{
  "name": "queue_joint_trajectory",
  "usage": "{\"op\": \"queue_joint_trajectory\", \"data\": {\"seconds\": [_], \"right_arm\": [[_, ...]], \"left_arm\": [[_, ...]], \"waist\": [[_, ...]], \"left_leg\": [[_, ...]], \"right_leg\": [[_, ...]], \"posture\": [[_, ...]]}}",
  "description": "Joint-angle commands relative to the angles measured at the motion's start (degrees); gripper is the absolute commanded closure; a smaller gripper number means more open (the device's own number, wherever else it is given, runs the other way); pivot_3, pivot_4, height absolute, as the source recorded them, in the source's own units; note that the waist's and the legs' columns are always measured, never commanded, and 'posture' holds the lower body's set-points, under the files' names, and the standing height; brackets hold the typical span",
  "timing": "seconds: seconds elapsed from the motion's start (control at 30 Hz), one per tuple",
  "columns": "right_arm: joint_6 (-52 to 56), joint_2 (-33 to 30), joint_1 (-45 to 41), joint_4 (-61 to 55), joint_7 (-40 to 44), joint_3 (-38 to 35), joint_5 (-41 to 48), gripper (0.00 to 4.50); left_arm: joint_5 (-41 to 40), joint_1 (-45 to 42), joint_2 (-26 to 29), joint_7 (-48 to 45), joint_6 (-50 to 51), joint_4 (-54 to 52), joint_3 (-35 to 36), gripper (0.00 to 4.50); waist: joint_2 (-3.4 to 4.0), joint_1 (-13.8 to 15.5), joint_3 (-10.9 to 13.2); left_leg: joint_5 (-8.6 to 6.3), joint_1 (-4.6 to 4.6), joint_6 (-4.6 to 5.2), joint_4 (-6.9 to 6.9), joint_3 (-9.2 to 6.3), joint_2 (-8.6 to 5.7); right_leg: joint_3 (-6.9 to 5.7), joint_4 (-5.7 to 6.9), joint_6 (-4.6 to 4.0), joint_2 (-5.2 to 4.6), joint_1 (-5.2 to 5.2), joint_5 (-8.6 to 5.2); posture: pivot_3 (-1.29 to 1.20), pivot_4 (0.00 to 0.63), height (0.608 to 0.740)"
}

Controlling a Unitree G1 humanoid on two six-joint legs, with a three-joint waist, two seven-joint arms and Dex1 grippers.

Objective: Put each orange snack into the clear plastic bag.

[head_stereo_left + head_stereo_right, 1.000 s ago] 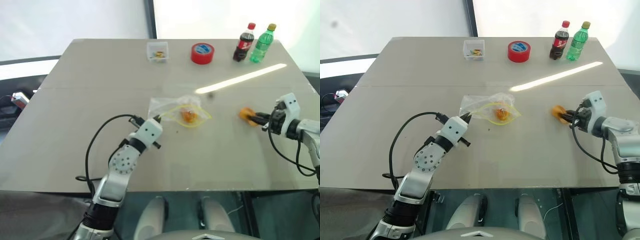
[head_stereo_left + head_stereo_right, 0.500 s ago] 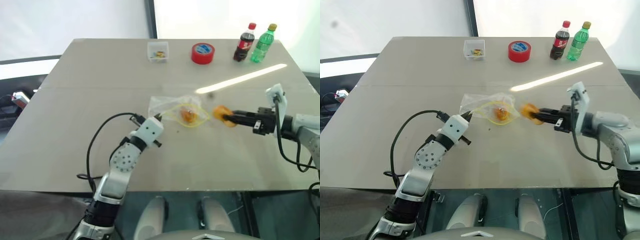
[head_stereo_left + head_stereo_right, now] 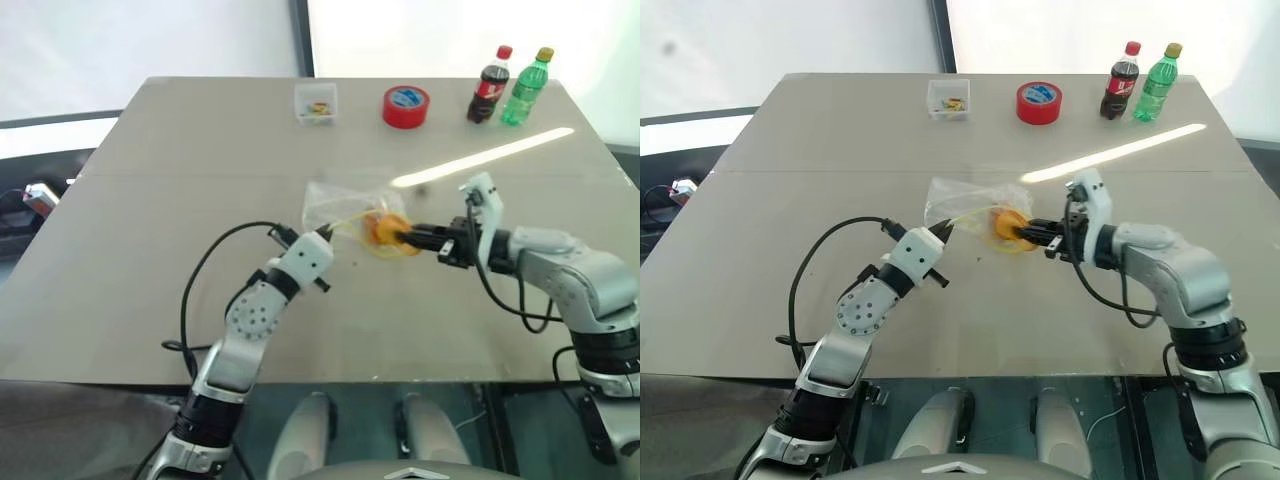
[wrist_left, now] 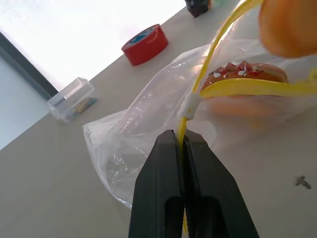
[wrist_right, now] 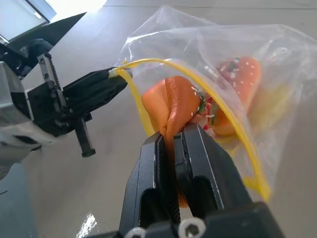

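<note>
The clear plastic bag [image 3: 335,205] lies mid-table, its yellow-edged mouth held up and open. My left gripper [image 4: 181,140] is shut on the yellow strip at the mouth's near corner. One orange snack [image 5: 237,79], with a speckled top, sits inside the bag. My right gripper [image 5: 177,135] is shut on the other orange snack [image 5: 171,105] and holds it level at the bag's mouth, inside the yellow loop. From the head, this snack [image 3: 384,229] shows against the bag's right side, with the right gripper [image 3: 406,237] just right of it.
At the table's far edge stand a small clear square tub [image 3: 316,102], a red tape roll [image 3: 405,106], a cola bottle [image 3: 489,85] and a green bottle [image 3: 526,86]. Bare tabletop [image 3: 180,200] surrounds the bag.
My right gripper has carried its orange snack leftward from the table's right side to the bag's mouth. The left gripper has kept its hold on the bag's strip.
</note>
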Motion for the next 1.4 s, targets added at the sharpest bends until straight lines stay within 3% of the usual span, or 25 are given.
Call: {"op": "queue_joint_trajectory", "data": {"seconds": [0.03, 0.37, 0.5, 0.67, 0.7, 1.17, 1.3, 1.4], "right_arm": [[1.26, 1.97, -3.36, 0.62, -2.86, 2.45, -2.41, 4.48], [-3.65, 12.13, -6.49, 3.8, -11.59, 4.16, -8.97, 4.48], [-6.46, 12.89, -5.51, 3.4, -11.23, 5.99, -11.55, 2.77], [-4.86, 10.35, -3.78, 0.4, -7.62, 6.26, -10.46, 0.31], [-4.7, 9.93, -3.55, 0.09, -7.66, 5.83, -10.5, 0.07], [0.5, -1.81, 0.8, -7.95, -1.04, -6.81, -1.14, 0.07], [-2.05, -7.83, 3.75, -7.1, 2.08, -6.57, -2.48, 0.07], [-9.04, -10.37, 4.17, -3.58, 1.57, -1.42, -9.8, 0.07]], "left_arm": [[-1.22, -0.72, -0.41, -1.42, -2.05, -0.04, -1.29, 4.5], [-1.27, -1.1, -0.74, -1.75, -2.7, 0.76, -1.32, 4.5], [-1.29, -1.09, -1.02, -1.47, -2.56, 0.85, -1.17, 4.5], [-1.27, -0.9, -1.2, -1.31, -2.28, 0.65, -0.99, 4.5], [-1.25, -0.8, -1.2, -1.31, -2.23, 0.57, -0.96, 4.5], [-0.81, -0.27, -1.1, -0.8, -1.36, -0.14, -0.41, 4.5], [-1.11, -0.52, -0.75, -0.81, -1.19, 0.26, 0.29, 4.5], [-1.32, -0.99, -0.71, -0.81, -1.02, 0.83, 0.72, 4.5]], "waist": [[0.0, -0.01, 0.0], [0.0, -0.14, 0.0], [0.0, -0.16, 0.0], [0.0, -0.08, 0.0], [0.0, -0.11, 0.0], [0.0, -0.03, 0.0], [0.0, 0.01, 0.0], [0.0, -0.35, 0.0]], "left_leg": [[0.0, -0.01, 0.0, 0.0, 0.0, 0.0], [0.0, -0.02, 0.0, -0.03, -0.01, -0.01], [0.0, -0.02, 0.0, -0.03, -0.01, -0.01], [0.0, -0.02, 0.0, -0.03, -0.03, -0.02], [0.0, -0.02, 0.0, -0.03, -0.02, -0.02], [0.0, -0.03, 0.0, -0.04, -0.02, -0.01], [0.0, -0.02, 0.01, -0.03, 0.03, -0.02], [0.0, 0.0, 0.01, -0.04, 0.06, -0.01]], "right_leg": [[0.0, -0.01, 0.0, 0.0, -0.01, 0.0], [0.01, 0.01, 0.0, 0.0, -0.07, 0.0], [0.01, 0.01, 0.0, 0.0, -0.07, 0.0], [0.0, 0.01, 0.0, 0.0, -0.06, 0.0], [0.0, 0.01, 0.0, 0.0, -0.06, 0.0], [0.0, 0.0, 0.0, -0.01, -0.05, 0.0], [-0.04, -0.02, 0.0, -0.01, -0.01, 0.0], [0.0, -0.01, 0.0, 0.0, -0.02, 0.0]], "posture": [[0.0, 0.15, 0.74], [0.0, 0.15, 0.74], [0.0, 0.15, 0.74], [0.0, 0.15, 0.74], [0.0, 0.15, 0.74], [0.0, 0.15, 0.74], [0.0, 0.15, 0.74], [0.0, 0.15, 0.74]]}}
